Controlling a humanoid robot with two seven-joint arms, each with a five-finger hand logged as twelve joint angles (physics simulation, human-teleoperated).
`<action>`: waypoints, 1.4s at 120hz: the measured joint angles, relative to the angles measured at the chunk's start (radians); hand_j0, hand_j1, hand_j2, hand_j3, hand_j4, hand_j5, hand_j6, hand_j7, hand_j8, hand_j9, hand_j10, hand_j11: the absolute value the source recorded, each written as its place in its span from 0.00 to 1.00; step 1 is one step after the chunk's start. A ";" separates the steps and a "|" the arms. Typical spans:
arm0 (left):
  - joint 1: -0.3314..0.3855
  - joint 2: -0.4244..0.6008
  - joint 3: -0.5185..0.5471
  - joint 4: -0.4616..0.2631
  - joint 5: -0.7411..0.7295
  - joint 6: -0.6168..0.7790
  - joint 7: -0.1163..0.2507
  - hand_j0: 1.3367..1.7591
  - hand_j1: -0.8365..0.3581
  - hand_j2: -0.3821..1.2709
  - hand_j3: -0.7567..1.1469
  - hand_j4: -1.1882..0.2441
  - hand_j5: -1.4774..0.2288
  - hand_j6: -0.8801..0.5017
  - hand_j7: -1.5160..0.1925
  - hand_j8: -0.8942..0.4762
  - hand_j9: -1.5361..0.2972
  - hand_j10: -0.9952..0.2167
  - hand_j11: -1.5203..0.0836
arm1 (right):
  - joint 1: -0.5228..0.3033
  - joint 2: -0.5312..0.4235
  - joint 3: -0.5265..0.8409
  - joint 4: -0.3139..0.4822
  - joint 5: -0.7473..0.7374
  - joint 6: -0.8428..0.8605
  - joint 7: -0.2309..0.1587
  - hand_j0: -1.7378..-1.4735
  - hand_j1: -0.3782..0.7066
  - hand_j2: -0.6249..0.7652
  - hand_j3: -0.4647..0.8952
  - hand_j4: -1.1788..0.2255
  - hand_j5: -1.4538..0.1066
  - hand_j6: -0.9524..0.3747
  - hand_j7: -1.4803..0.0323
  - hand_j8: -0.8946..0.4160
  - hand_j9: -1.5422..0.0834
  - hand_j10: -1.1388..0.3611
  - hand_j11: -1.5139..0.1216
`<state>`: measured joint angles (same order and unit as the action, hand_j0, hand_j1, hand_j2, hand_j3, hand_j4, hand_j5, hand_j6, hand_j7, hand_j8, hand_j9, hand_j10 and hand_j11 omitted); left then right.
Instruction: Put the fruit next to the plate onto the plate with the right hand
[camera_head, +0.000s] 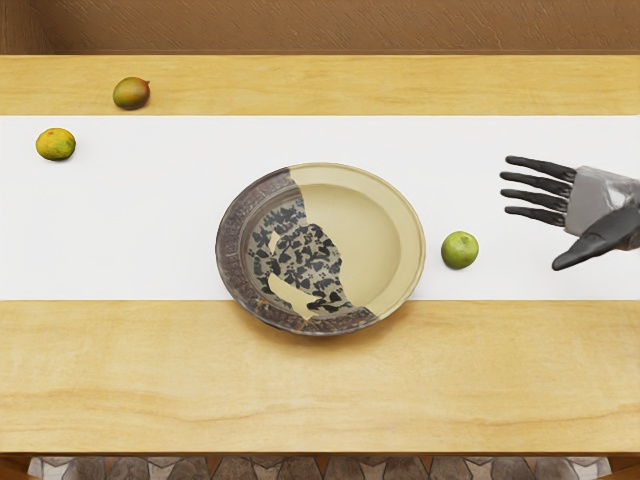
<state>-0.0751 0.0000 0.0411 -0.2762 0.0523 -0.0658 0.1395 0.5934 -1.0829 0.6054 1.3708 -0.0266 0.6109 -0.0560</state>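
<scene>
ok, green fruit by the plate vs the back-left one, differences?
Colour: the green fruit is plain light green; the back-left fruit is olive with a reddish-brown side.
Shape: the green fruit is round, the back-left fruit slightly oval.
Place: the green fruit lies on the white runner just right of the plate, the back-left fruit on the bare table.
Both small, unheld.

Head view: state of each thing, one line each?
right hand: open, fingers spread, holding nothing
green fruit: on the white runner, just right of the plate, untouched
plate: flat on the runner, green fruit not on it
yellow fruit: on the runner, far left
reddish-green fruit: on bare wood, far left
</scene>
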 joint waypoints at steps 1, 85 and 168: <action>0.000 0.000 0.000 0.000 0.000 0.000 0.000 0.76 0.99 0.23 0.40 0.83 0.87 0.64 0.89 0.65 0.84 0.82 0.95 | 0.003 0.001 -0.002 0.002 -0.001 0.000 0.000 0.30 0.05 0.45 0.34 0.82 0.91 0.70 0.96 0.67 0.93 0.74 0.91; 0.000 0.000 0.000 0.000 0.000 0.000 0.000 0.76 0.99 0.23 0.40 0.83 0.87 0.64 0.89 0.65 0.84 0.82 0.95 | 0.177 0.270 -0.259 0.284 -0.926 -0.951 -0.296 0.30 0.09 0.44 0.34 0.80 0.88 0.67 0.93 0.63 0.90 0.72 0.88; 0.000 0.000 0.000 0.000 0.000 0.000 0.000 0.76 0.99 0.23 0.40 0.83 0.87 0.64 0.89 0.65 0.84 0.82 0.95 | 0.190 0.392 -0.318 0.228 -1.028 -1.025 -0.398 0.30 0.31 0.41 0.34 0.65 0.71 0.52 0.75 0.48 0.74 0.58 0.72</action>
<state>-0.0752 0.0000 0.0412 -0.2761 0.0519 -0.0658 0.1396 0.7829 -0.6906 0.2877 1.5989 -1.0548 -0.4136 -0.4537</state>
